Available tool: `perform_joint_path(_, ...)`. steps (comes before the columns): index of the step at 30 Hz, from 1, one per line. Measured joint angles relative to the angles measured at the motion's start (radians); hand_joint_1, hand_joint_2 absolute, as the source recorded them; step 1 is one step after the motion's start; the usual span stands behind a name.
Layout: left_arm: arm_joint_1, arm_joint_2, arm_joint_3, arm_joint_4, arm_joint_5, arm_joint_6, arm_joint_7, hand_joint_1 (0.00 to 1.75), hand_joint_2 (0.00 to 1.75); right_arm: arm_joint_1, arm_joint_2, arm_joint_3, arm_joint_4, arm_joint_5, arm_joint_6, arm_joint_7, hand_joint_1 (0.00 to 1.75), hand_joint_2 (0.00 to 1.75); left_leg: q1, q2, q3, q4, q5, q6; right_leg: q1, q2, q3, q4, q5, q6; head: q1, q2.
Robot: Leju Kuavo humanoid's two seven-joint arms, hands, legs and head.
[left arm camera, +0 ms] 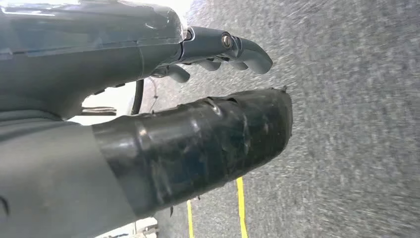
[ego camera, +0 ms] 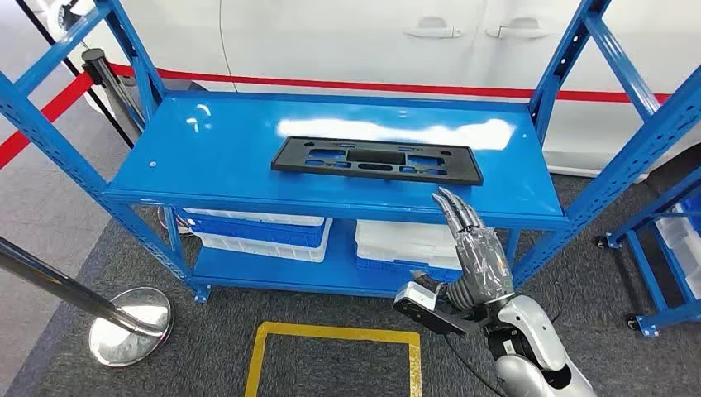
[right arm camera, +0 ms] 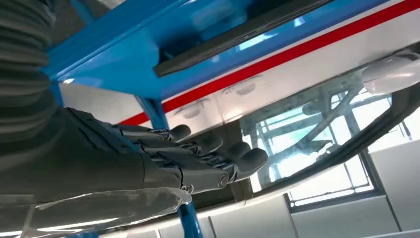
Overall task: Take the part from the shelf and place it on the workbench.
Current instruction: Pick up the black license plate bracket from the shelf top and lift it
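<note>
Black part (ego camera: 376,159) lies flat mid-shelf (ego camera: 207,149). Right hand (ego camera: 475,248) near shelf front edge, fingers (ego camera: 453,207) extended, apart, empty. Left hand (left arm camera: 148,99) over floor (fingers loosely curled, empty).

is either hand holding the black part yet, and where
No. The part lies untouched on the shelf; the right hand and left hand hold nothing.

Left hand (left arm camera: 163,124), seemingly empty, above carpet (left arm camera: 356,129)
</note>
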Motion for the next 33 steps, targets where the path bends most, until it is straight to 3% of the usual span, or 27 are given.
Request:
perform_joint_path(2,-0.001,-0.001,-0.001,0.0,0.0,0.0,0.0,0.0,0.0,-0.002,0.001,0.001,0.002,0.0,0.0,0.0,0.0,1.75,-0.004,0.0,0.006,-0.017,-0.004,0.002,0.0,0.002,-0.003,0.001,-0.001,0.005,-0.001,0.0)
perform_joint_path(3,-0.001,-0.001,-0.002,0.0,0.0,0.0,0.0,0.0,0.0,-0.005,0.002,0.004,0.003,0.0,-0.001,0.0,0.0,1.75,-0.002,0.001,0.018,-0.036,-0.005,0.005,0.0,0.002,-0.003,0.007,-0.007,0.014,-0.001,0.0)
perform_joint_path(6,-0.001,-0.001,-0.007,0.0,0.0,0.0,0.0,0.0,0.0,-0.011,0.004,0.014,0.01,0.0,-0.002,0.0,0.0,1.75,0.007,0.003,0.056,-0.079,-0.012,0.017,-0.005,-0.002,-0.112,0.199,-0.082,0.042,0.002,0.0)
perform_joint_path(7,-0.002,-0.001,-0.008,0.0,0.0,0.0,-0.001,0.0,0.0,-0.011,0.004,0.016,0.012,0.0,-0.002,0.0,0.0,1.75,0.007,0.004,0.062,-0.078,-0.018,0.019,-0.008,-0.003,-0.155,0.258,-0.091,0.047,0.002,0.0)
perform_joint_path(8,-0.002,-0.002,-0.008,0.0,0.0,0.0,-0.001,0.0,0.0,-0.01,0.004,0.018,0.014,0.0,-0.002,0.0,0.0,1.75,0.007,0.003,0.069,-0.078,-0.024,0.017,-0.01,-0.003,-0.162,0.25,-0.064,0.049,0.002,0.0)
perform_joint_path(9,-0.002,-0.002,-0.009,0.0,0.0,0.0,-0.001,0.0,0.0,-0.011,0.004,0.019,0.015,0.0,-0.002,0.0,0.0,1.75,0.008,0.003,0.078,-0.076,-0.031,0.015,-0.012,-0.004,-0.149,0.204,-0.021,0.05,0.002,0.0)
perform_joint_path(11,0.0,-0.003,-0.009,0.001,0.0,0.0,-0.001,0.0,0.0,-0.011,0.004,0.021,0.017,0.0,-0.002,0.0,0.0,1.75,0.008,0.003,0.093,-0.072,-0.049,0.006,-0.013,-0.008,-0.102,0.084,0.056,0.048,0.002,0.0)
perform_joint_path(12,0.0,-0.003,-0.009,0.001,0.0,0.0,-0.001,0.0,0.0,-0.012,0.004,0.022,0.018,0.0,-0.002,0.0,0.0,1.75,0.006,0.003,0.094,-0.068,-0.056,0.0,-0.012,-0.01,-0.084,0.042,0.068,0.044,0.002,0.0)
perform_joint_path(16,-0.004,-0.004,-0.01,0.002,0.0,0.0,-0.001,0.0,0.0,-0.013,0.004,0.023,0.02,0.0,-0.002,0.001,0.0,1.75,0.004,0.005,0.093,-0.061,-0.069,-0.017,-0.008,-0.007,-0.067,0.008,0.054,0.022,0.001,0.0)
perform_joint_path(18,-0.005,-0.004,-0.01,0.002,-0.001,0.0,-0.003,0.0,0.0,-0.018,0.006,0.024,0.02,0.003,0.003,-0.005,0.0,1.75,0.007,0.005,0.077,-0.015,-0.096,-0.027,-0.012,-0.007,-0.053,-0.002,0.05,0.011,0.0,0.0)
perform_joint_path(21,-0.007,-0.005,-0.013,0.002,-0.006,-0.002,-0.008,0.0,0.0,-0.076,0.049,0.054,0.043,0.025,0.049,-0.003,0.0,1.75,0.011,0.005,-0.034,0.176,-0.16,-0.038,-0.012,-0.004,-0.041,-0.006,0.042,-0.002,0.0,0.0)
perform_joint_path(22,-0.009,-0.006,-0.014,0.002,-0.008,-0.002,-0.009,0.0,0.0,-0.105,0.076,0.072,0.059,0.031,0.065,0.006,0.0,1.75,0.012,0.005,-0.068,0.22,-0.162,-0.04,-0.012,0.001,-0.037,-0.005,0.039,-0.004,-0.001,0.0)
perform_joint_path(23,-0.011,-0.007,-0.015,0.002,-0.009,-0.002,-0.009,0.0,0.0,-0.131,0.104,0.089,0.075,0.033,0.073,0.015,0.0,1.75,0.013,0.005,-0.086,0.228,-0.141,-0.04,-0.011,0.004,-0.032,-0.005,0.035,-0.004,-0.001,0.0)
perform_joint_path(24,-0.013,-0.008,-0.016,0.002,-0.009,-0.002,-0.008,0.0,0.0,-0.152,0.131,0.105,0.088,0.034,0.078,0.02,0.0,1.75,0.013,0.005,-0.084,0.196,-0.102,-0.039,-0.011,0.007,-0.025,-0.005,0.03,-0.003,-0.001,0.0)
perform_joint_path(26,-0.018,-0.01,-0.016,0.002,-0.01,-0.003,-0.008,0.0,0.0,-0.184,0.17,0.125,0.107,0.034,0.082,0.026,0.0,1.75,0.011,0.004,-0.043,0.069,-0.011,-0.032,-0.009,0.007,-0.008,-0.005,0.019,0.002,-0.001,0.0)
perform_joint_path(27,-0.02,-0.011,-0.017,0.002,-0.01,-0.003,-0.008,0.0,0.0,-0.199,0.183,0.132,0.115,0.034,0.083,0.027,0.0,1.75,0.009,0.004,-0.022,0.012,0.012,-0.028,-0.007,0.006,-0.004,-0.004,0.014,0.006,-0.001,0.0)
perform_joint_path(28,-0.021,-0.012,-0.017,0.002,-0.01,-0.003,-0.008,0.0,0.0,-0.211,0.193,0.138,0.121,0.033,0.085,0.029,0.0,1.75,0.007,0.003,-0.009,-0.021,0.019,-0.024,-0.006,0.005,-0.004,-0.004,0.011,0.01,0.0,0.0)
perform_joint_path(31,-0.02,-0.013,-0.018,0.002,-0.01,-0.004,-0.008,0.0,0.0,-0.232,0.214,0.16,0.134,0.03,0.087,0.03,0.0,1.75,0.006,0.002,-0.002,-0.043,0.01,-0.014,-0.004,0.004,-0.006,-0.005,0.006,0.023,0.0,0.0)
perform_joint_path(33,-0.02,-0.014,-0.018,0.002,-0.01,-0.004,-0.008,0.0,0.0,-0.244,0.226,0.173,0.14,0.028,0.087,0.031,0.0,1.75,0.01,0.003,0.005,-0.053,0.01,-0.004,-0.005,0.002,-0.021,0.032,-0.018,0.034,0.001,0.0)
